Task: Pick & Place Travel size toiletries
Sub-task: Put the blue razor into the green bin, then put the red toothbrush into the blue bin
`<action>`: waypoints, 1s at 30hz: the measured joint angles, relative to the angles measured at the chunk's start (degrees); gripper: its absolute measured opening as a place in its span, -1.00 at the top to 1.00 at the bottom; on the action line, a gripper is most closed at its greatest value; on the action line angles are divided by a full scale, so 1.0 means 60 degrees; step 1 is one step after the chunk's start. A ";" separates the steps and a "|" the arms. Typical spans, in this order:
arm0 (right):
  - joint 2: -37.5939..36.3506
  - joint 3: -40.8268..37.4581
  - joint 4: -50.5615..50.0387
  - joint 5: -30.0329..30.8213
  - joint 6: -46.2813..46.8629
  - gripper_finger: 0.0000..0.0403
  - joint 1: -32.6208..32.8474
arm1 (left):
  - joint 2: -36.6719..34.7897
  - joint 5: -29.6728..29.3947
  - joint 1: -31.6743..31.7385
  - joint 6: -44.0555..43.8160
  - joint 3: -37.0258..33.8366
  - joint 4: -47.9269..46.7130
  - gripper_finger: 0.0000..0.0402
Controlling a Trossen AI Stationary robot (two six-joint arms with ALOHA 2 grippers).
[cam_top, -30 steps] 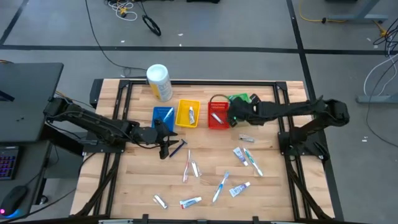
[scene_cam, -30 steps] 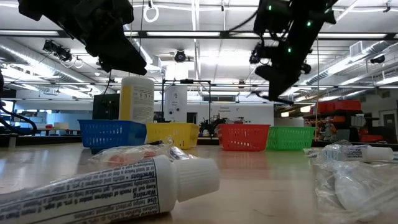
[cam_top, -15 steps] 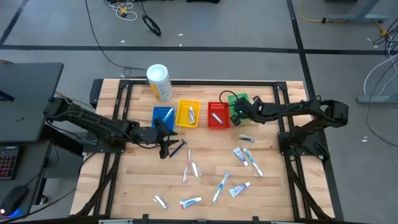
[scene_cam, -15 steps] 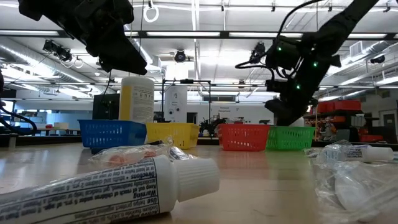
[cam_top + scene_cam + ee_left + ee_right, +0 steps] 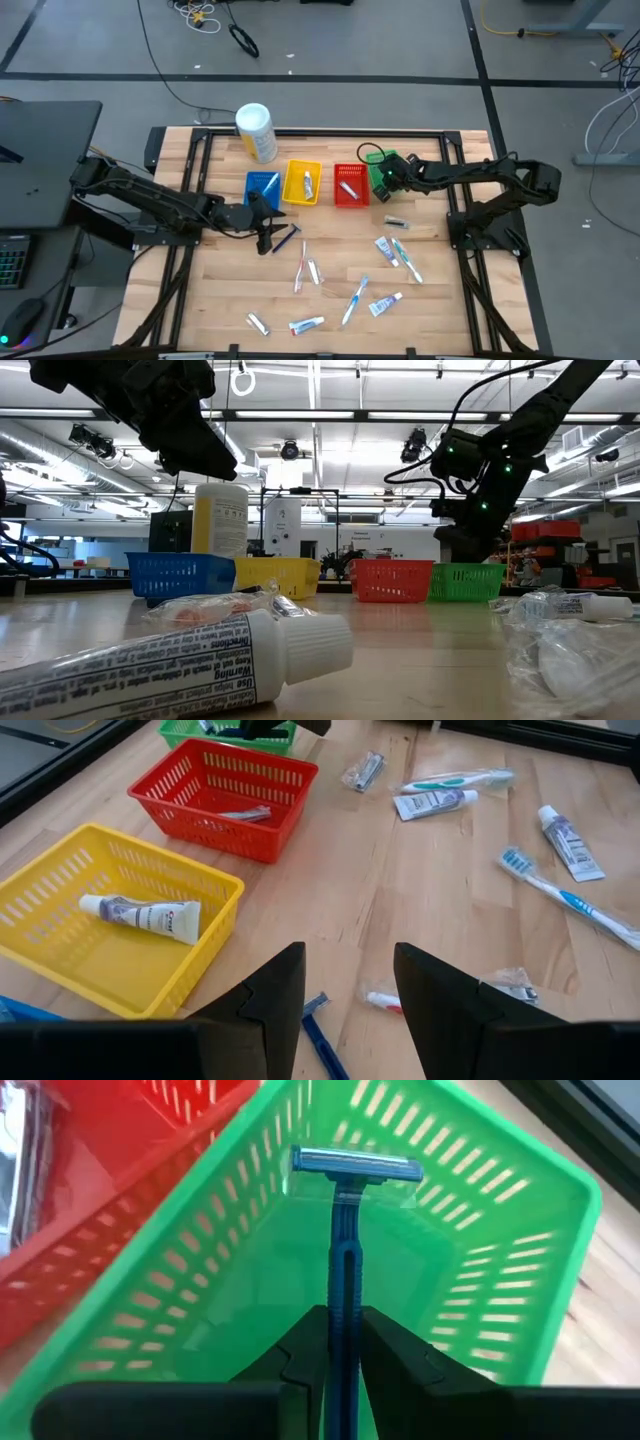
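Right end effector (image 5: 335,1342) is clamped on a blue razor (image 5: 343,1230), held over the green basket (image 5: 520,1270) (inside its rim, not touching the floor, as far as I can judge). Risk: a release from here could let it snag the mesh wall or tip into the red basket (image 5: 120,1190) alongside. Long axis runs straight out from the fingers, head outermost. Left end effector (image 5: 348,995) hangs empty, jaws apart, above the surface (image 5: 420,890).

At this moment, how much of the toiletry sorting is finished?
Done: a toothpaste tube lies in the yellow basket, and the red basket holds an item. In hand: the right gripper holds a blue razor over the green basket. Left: the toothbrushes and tubes scattered on the table.
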 joint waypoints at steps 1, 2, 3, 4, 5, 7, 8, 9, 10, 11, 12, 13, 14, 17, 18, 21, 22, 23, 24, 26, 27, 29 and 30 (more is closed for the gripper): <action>0.0000 0.0000 -0.0002 -0.0037 -0.0076 0.61 -0.0012 | 0.0000 0.0000 0.0000 0.0000 0.0000 0.0000 0.18; 0.0000 0.0000 0.0002 -0.0073 -0.0138 0.59 -0.0017 | 0.0000 0.0000 0.0000 0.0000 0.0000 0.0000 0.18; 0.0000 0.0000 -0.0001 -0.0071 -0.0208 0.55 -0.0017 | 0.0000 0.0000 0.0000 0.0000 0.0000 0.0000 0.18; 0.0000 0.0000 0.0002 -0.0073 -0.0277 0.51 -0.0017 | 0.0000 0.0000 0.0000 0.0000 0.0000 0.0000 0.18; 0.0000 0.0000 0.0000 -0.0075 -0.0313 0.47 -0.0017 | 0.0000 0.0000 0.0000 0.0000 0.0000 0.0000 0.18; 0.0000 0.0000 0.0002 -0.0066 -0.0363 0.38 -0.0017 | 0.0000 0.0000 0.0000 0.0000 0.0000 0.0000 0.18; 0.0000 0.0000 0.0013 -0.0065 -0.0371 0.34 -0.0017 | 0.0000 0.0000 0.0000 0.0000 0.0000 -0.0002 0.18; 0.0000 0.0000 0.0036 -0.0046 -0.0360 0.30 -0.0017 | 0.0000 0.0000 0.0000 0.0000 0.0000 -0.0002 0.18; 0.0000 0.0000 0.0097 0.0025 -0.0357 0.27 -0.0017 | 0.0000 0.0000 0.0000 0.0000 0.0000 0.0000 0.18; -0.0012 0.0000 0.0166 0.0042 -0.0363 0.23 -0.0017 | 0.0000 0.0000 0.0000 0.0000 0.0000 -0.0004 0.18; -0.0038 0.0000 0.0225 0.0033 -0.0377 0.21 -0.0005 | 0.0000 0.0000 0.0000 0.0000 0.0000 -0.0004 0.18; -0.0073 0.0000 0.0303 0.0032 -0.0382 0.19 0.0016 | 0.0000 0.0001 0.0000 0.0000 0.0000 -0.0004 0.18; -0.0121 0.0011 0.0347 0.0038 -0.0382 0.18 0.0050 | 0.0000 0.0000 0.0000 0.0000 0.0000 -0.0004 0.18; -0.0331 0.0249 0.0206 0.0030 -0.0457 0.17 0.0158 | 0.0000 0.0000 0.0000 0.0000 0.0000 -0.0004 0.18; -0.0438 0.0363 0.0126 0.0029 -0.0503 0.16 0.0204 | 0.0000 0.0004 0.0000 -0.0003 0.0000 -0.0004 0.18; -0.0752 0.0722 -0.0139 0.0038 -0.0703 0.16 0.0384 | 0.0000 0.0004 0.0000 -0.0105 0.0000 -0.0007 0.18; -0.0859 0.0853 -0.0181 0.0035 -0.0715 0.16 0.0461 | 0.0000 0.0003 0.0000 -0.0185 0.0000 -0.0007 0.18; -0.0969 0.0981 -0.0195 0.0023 -0.0727 0.16 0.0558 | 0.0000 0.0004 0.0000 -0.0233 0.0000 -0.0007 0.18; -0.1085 0.1092 -0.0186 0.0008 -0.0738 0.16 0.0673 | 0.0000 0.0001 0.0000 -0.0257 0.0000 -0.0007 0.18; -0.1251 0.1260 -0.0186 0.0007 -0.0831 0.16 0.0947 | 0.0000 0.0004 0.0000 -0.0307 0.0000 -0.0007 0.18; -0.1304 0.1329 -0.0198 0.0006 -0.0900 0.16 0.1122 | 0.0000 0.0004 0.0000 -0.0324 0.0000 -0.0007 0.18; -0.1344 0.1478 -0.0223 -0.0094 -0.0958 0.16 0.1528 | 0.0000 0.0006 0.0000 -0.0328 0.0004 -0.0006 0.18; -0.1344 0.1545 -0.0207 -0.0295 -0.0965 0.16 0.1756 | 0.0000 0.0026 0.0000 -0.0328 0.0004 -0.0007 0.18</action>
